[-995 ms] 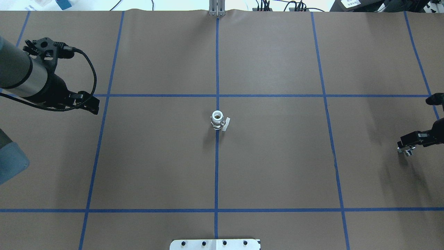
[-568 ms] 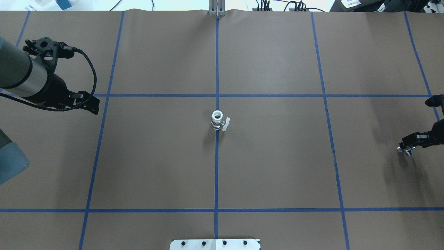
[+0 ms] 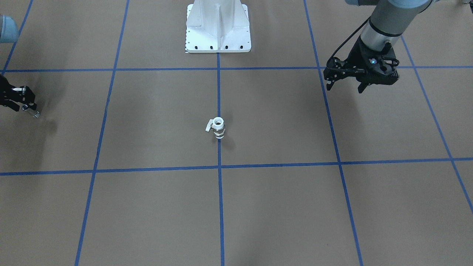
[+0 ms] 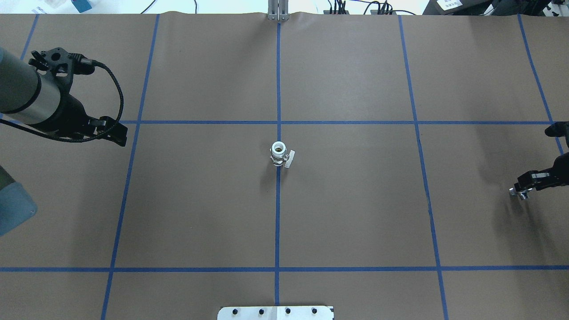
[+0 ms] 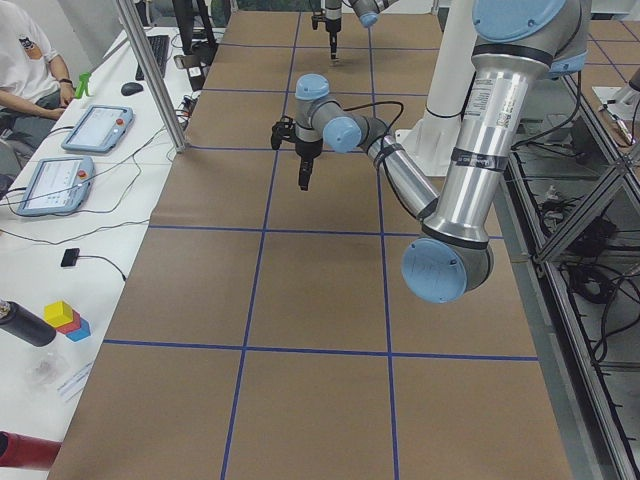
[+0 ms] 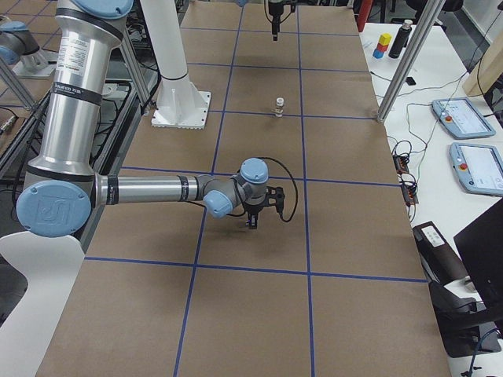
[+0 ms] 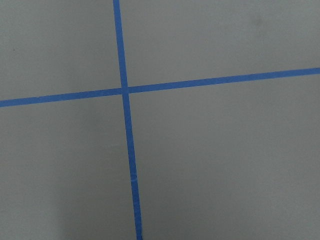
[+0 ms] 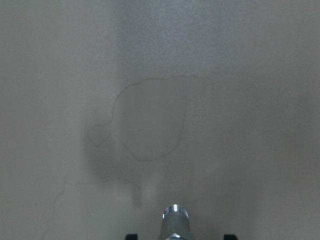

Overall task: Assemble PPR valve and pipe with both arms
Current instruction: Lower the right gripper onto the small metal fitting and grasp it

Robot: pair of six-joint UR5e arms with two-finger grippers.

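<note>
The PPR valve (image 4: 278,153) stands upright at the table's centre on the blue centre line, white round end up and pale lever to one side; it also shows in the front view (image 3: 218,128) and the right side view (image 6: 279,104). My right gripper (image 4: 521,190) is far out at the table's right edge, closing on the chrome pipe (image 4: 519,193), low over the paper. The pipe's rounded tip shows in the right wrist view (image 8: 174,220) and in the front view (image 3: 34,113). My left gripper (image 3: 344,88) (image 4: 116,135) is open and empty, far left of the valve.
Brown paper with a blue tape grid (image 4: 278,222) covers the table. The white robot base plate (image 3: 218,33) sits at the near edge. The left wrist view shows only a tape crossing (image 7: 125,91). Operator tablets (image 6: 464,118) lie beyond the far edge.
My right gripper has shifted slightly toward the table's right edge. The left arm and the valve have barely moved.
</note>
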